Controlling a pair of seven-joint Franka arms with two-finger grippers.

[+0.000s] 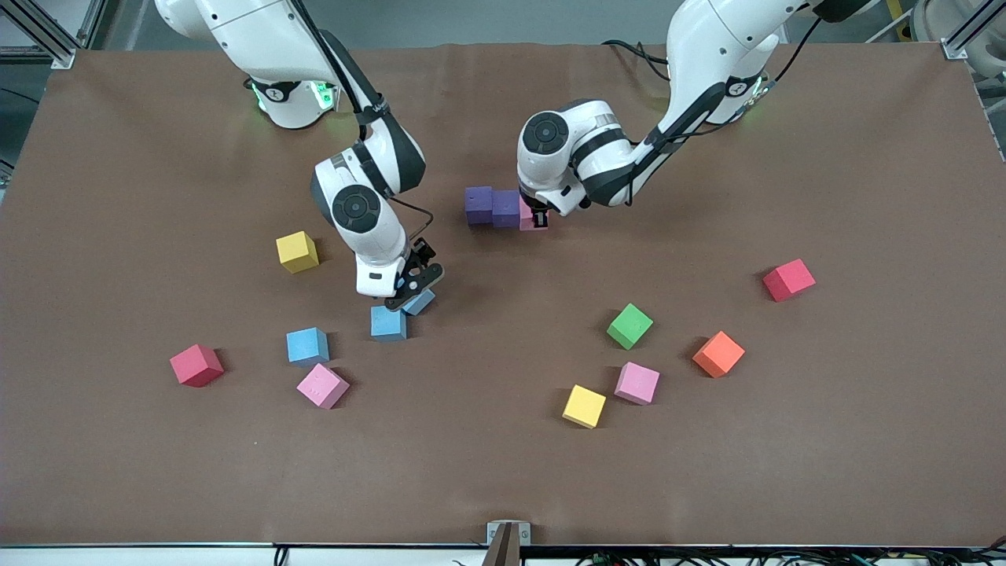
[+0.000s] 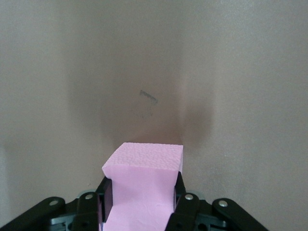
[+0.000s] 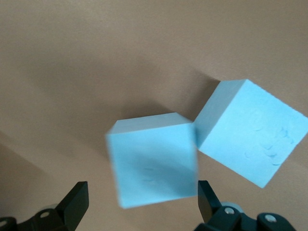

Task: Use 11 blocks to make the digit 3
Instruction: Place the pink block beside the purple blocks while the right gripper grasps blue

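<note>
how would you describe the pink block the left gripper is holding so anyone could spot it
Find the two purple blocks side by side mid-table. The pink block sits at that row's end toward the left arm, clamped in the left gripper. It is the only pink block beside the purple ones.

Light: even, from overhead, bright on my tabletop (image 1: 503,472) | Shadows: short and soft beside each cube; dark patch ahead of my pink block (image 2: 144,178) | Glare: none | Blur: nearer blue block (image 3: 153,161) smeared at its edges, other blue block (image 3: 250,130) sharper | Front view crisp
</note>
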